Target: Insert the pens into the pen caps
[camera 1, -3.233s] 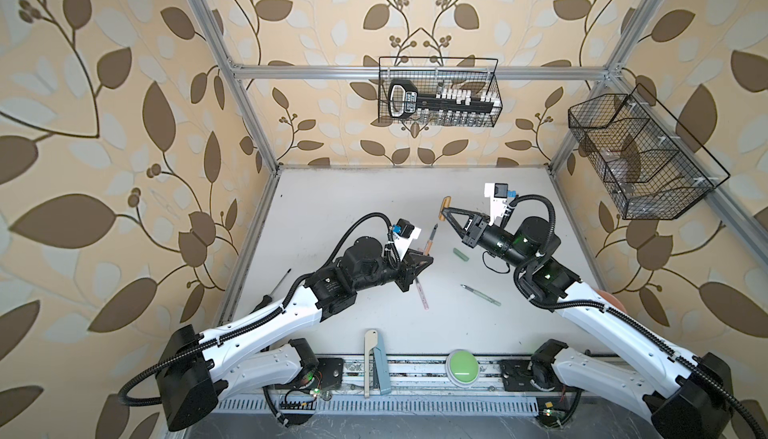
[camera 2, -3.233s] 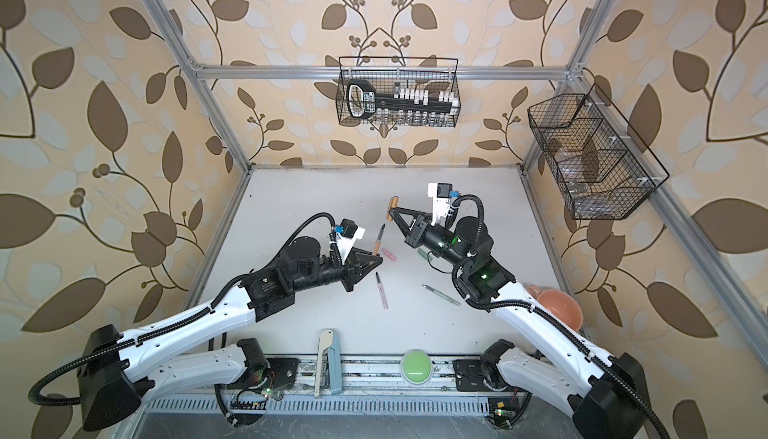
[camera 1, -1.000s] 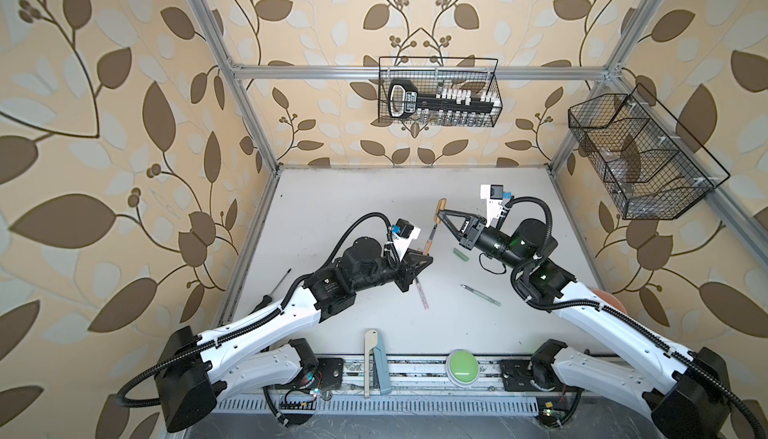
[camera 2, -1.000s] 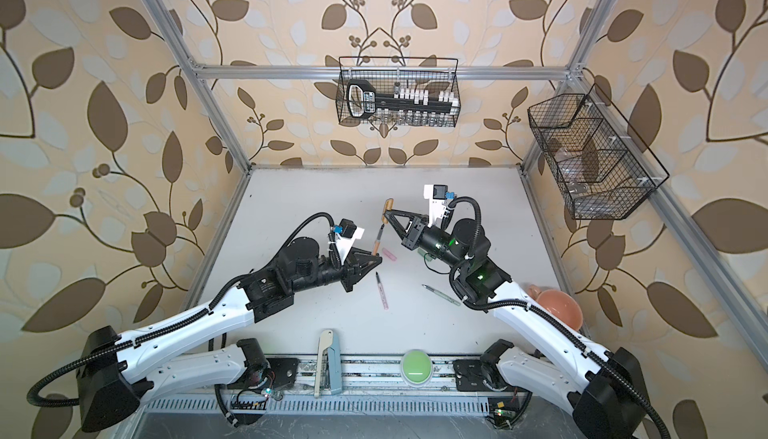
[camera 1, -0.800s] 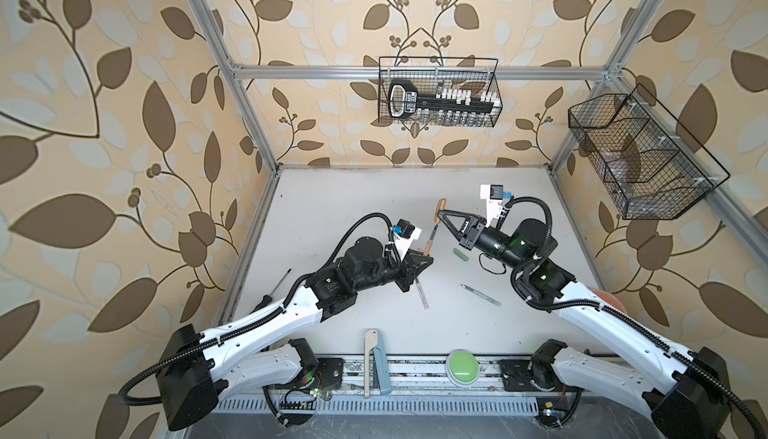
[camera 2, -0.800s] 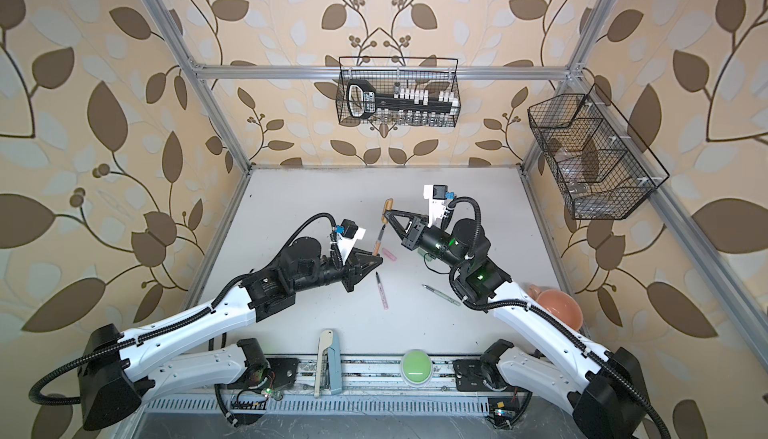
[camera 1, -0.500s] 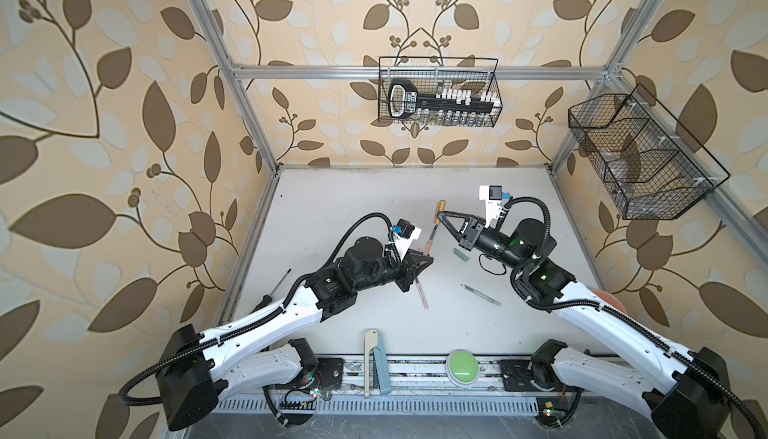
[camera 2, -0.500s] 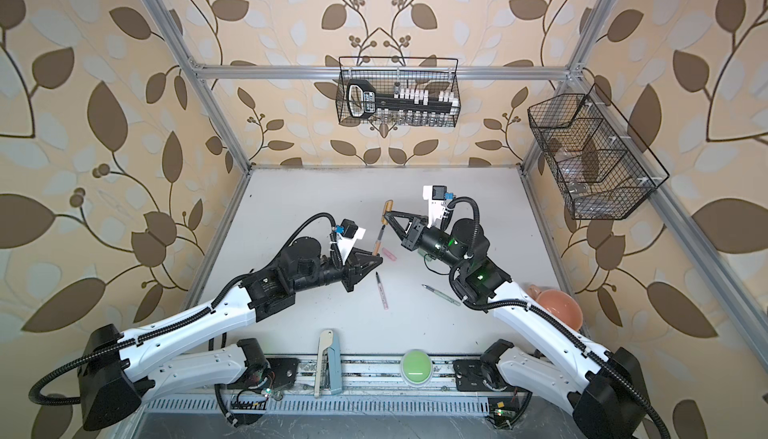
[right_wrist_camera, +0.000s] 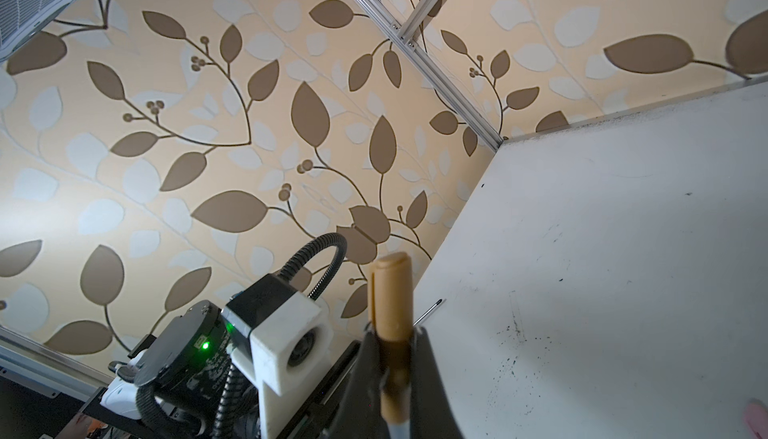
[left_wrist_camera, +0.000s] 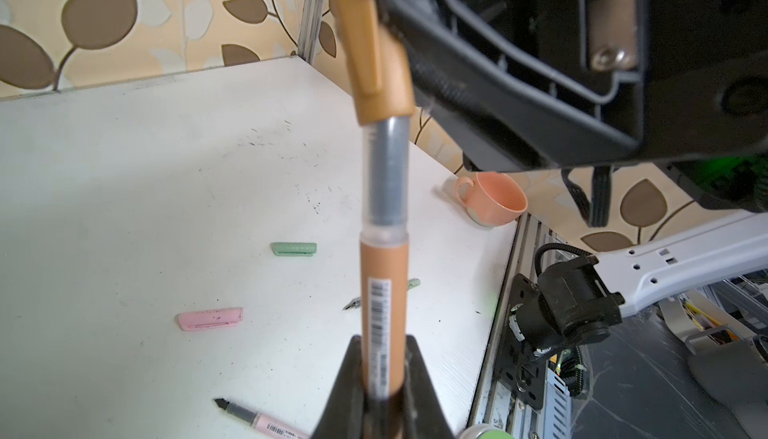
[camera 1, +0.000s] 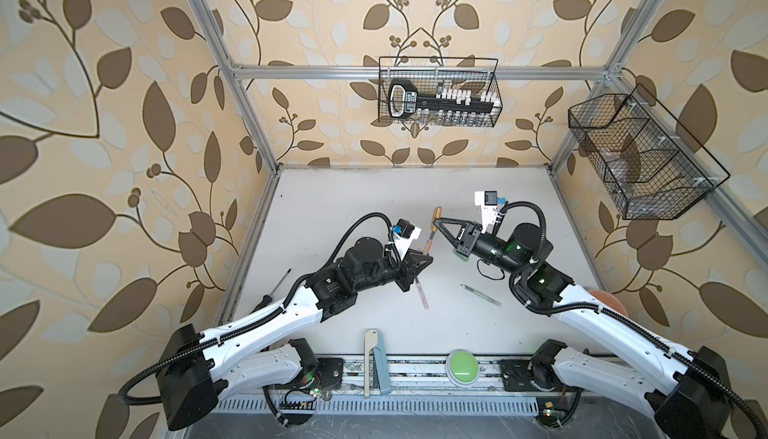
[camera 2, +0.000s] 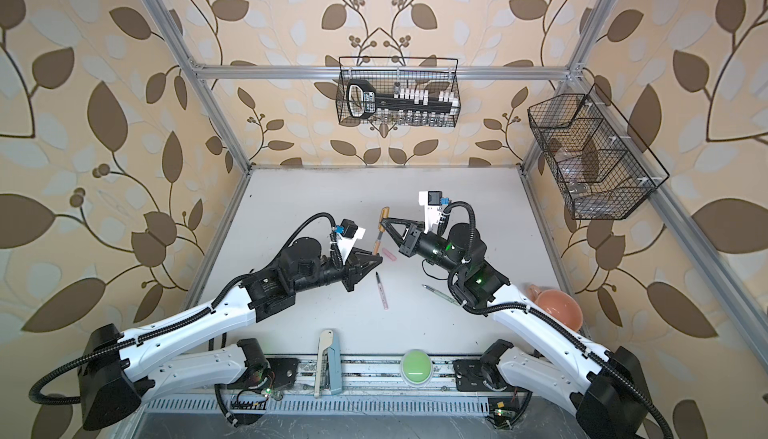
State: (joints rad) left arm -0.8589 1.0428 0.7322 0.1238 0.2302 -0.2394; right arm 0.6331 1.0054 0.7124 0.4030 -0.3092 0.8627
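Surface: white tabletop [camera 1: 332, 208], scuffed, with dark specks near the jaws. Leaf-pattern wallpaper [camera 1: 104, 125] on 3 sides, aluminium frame [camera 1: 332, 72] along the edges. 2 wire baskets: the back basket [camera 1: 438, 92] holds a black tool. The side basket [camera 1: 640, 158] has contents too faint to tell. Green button [camera 1: 461, 365] on the front rail.

Left gripper [camera 1: 426, 256] is clamped narrow on the brown pen [left_wrist_camera: 382, 291], which sticks straight out of the jaws. Right gripper [camera 1: 434, 221] is pinched on the brown cap [left_wrist_camera: 374, 42], out beyond the left jaws and in line with the pen. The cap mouth sits over the pen's tip. The grey grip section is bare between cap and barrel.

On the table:
- Pink cap [left_wrist_camera: 211, 318] lies just beside the left jaws, between the 2 grippers.
- Pink pen [camera 2: 382, 291] lies near the left jaws, on the rail side.
- Green pen [camera 1: 480, 295] lies well behind the right jaws, beside that arm.

Hidden:
- Green cap [camera 1: 460, 255] is half under the right gripper's body in a top view, but clear in the left wrist view.
- Green pen's middle is blocked by the brown pen in the left wrist view.
- Pen tip is inside the cap; cannot tell how deep.
- Orange cup [camera 2: 557, 308] is partly cut off by the right arm.
- Screwdriver [camera 1: 280, 280] is partly behind the left arm.
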